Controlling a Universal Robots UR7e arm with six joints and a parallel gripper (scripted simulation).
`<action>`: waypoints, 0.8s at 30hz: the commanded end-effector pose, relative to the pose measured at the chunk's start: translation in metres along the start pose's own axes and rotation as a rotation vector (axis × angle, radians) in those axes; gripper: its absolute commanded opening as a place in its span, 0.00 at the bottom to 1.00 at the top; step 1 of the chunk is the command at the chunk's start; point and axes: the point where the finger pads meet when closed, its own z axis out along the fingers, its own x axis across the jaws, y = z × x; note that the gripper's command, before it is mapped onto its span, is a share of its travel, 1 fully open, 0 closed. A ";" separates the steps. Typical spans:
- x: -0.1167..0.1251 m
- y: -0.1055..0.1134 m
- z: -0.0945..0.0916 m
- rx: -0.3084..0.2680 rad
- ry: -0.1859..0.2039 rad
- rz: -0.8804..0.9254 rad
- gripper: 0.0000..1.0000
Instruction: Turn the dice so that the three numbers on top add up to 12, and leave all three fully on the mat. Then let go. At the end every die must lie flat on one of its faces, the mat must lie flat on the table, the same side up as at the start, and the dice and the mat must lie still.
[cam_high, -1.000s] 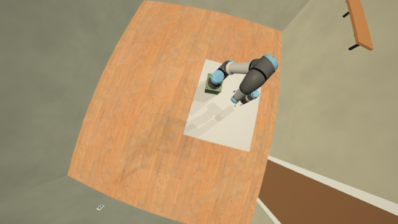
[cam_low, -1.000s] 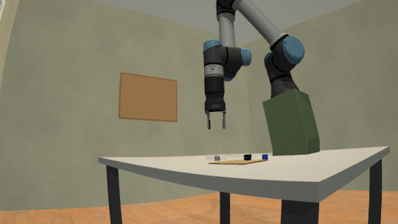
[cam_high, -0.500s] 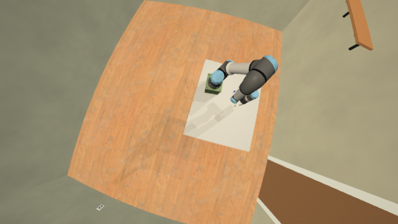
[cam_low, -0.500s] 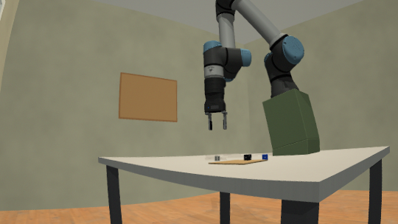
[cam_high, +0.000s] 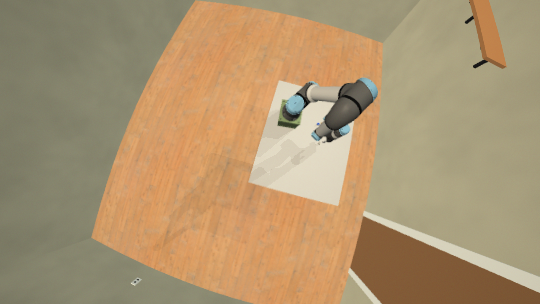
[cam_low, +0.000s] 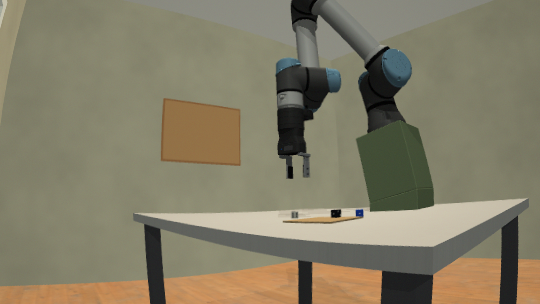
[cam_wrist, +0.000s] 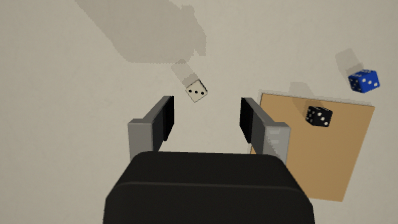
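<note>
We are hanging our gripper (cam_wrist: 207, 117) high above the table (cam_low: 400, 235), fingers spread wide and holding nothing. In the wrist view, the white die (cam_wrist: 196, 90) is lying on bare tabletop left of the tan mat (cam_wrist: 325, 160), showing three. The black die (cam_wrist: 319, 115) is sitting on the mat near its far edge. The blue die (cam_wrist: 364, 80) is resting off the mat, just beyond its far right corner.
</note>
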 end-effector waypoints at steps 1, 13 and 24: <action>0.002 -0.002 0.002 0.002 -0.005 0.160 1.00; 0.006 -0.005 0.007 0.001 -0.005 0.484 1.00; 0.008 -0.005 0.011 0.001 -0.005 0.767 1.00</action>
